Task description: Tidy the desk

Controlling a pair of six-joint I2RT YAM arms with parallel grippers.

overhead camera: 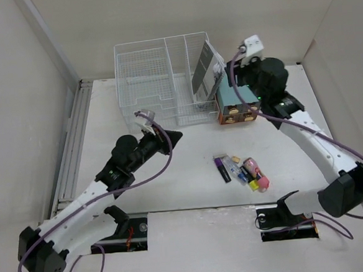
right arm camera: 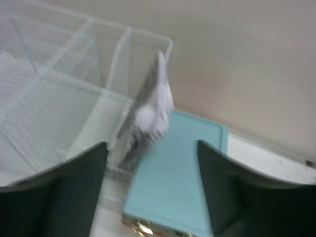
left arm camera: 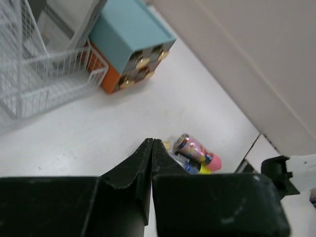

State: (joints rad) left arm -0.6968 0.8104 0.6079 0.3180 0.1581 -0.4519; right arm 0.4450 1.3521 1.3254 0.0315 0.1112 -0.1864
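The white desk [overhead camera: 192,197] carries a small heap of loose items [overhead camera: 243,169] at centre right: a dark marker, a pink tube [left arm camera: 195,148], a yellow highlighter and small bits. My left gripper [overhead camera: 175,136] hovers left of the heap, pointing toward it. Its jaws are pressed together with nothing between them [left arm camera: 152,143]. My right gripper [overhead camera: 240,88] hangs over the teal drawer box [overhead camera: 236,101], its fingers wide apart and empty [right arm camera: 152,144]. The right wrist view is blurred.
A white wire-mesh organizer [overhead camera: 159,81] stands at the back, with a grey-white booklet [overhead camera: 205,69] upright in its right compartment, beside the teal box. A ribbed metal rail [overhead camera: 73,143] runs along the left edge. Walls close in on the left, back and right.
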